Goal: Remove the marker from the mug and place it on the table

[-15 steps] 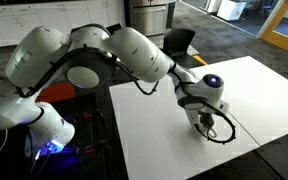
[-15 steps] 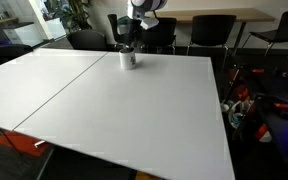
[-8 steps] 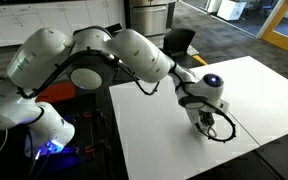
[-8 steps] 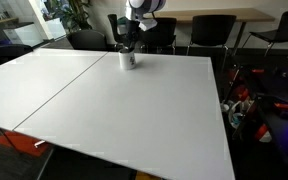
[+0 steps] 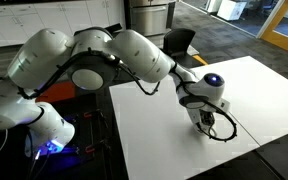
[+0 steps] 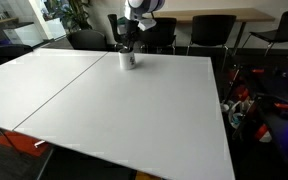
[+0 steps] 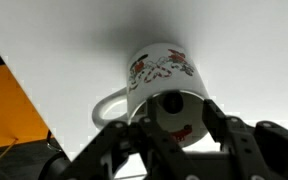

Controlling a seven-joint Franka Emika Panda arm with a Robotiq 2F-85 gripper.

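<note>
The white mug (image 7: pixel 159 75), with a red pattern and a loop handle on its left, stands on the white table (image 7: pixel 224 30). In the wrist view I look down into it. The marker (image 7: pixel 169 102) shows end-on as a dark round tip inside the mug. My gripper (image 7: pixel 177 114) hangs right above the mug's mouth, open, with one finger on each side of the marker and a gap to it. In an exterior view the mug (image 6: pixel 129 60) sits near the table's far edge under the gripper (image 6: pixel 130 42). In an exterior view the gripper (image 5: pixel 206 118) hides the mug.
A thin seam (image 6: pixel 59 85) crosses the table (image 6: pixel 124 110). Dark chairs (image 6: pixel 212 30) stand behind the far edge, close to the mug. A black cable loop (image 5: pixel 222 130) hangs by the wrist over the table (image 5: pixel 159 135). An orange surface (image 7: pixel 9 100) lies past the table edge.
</note>
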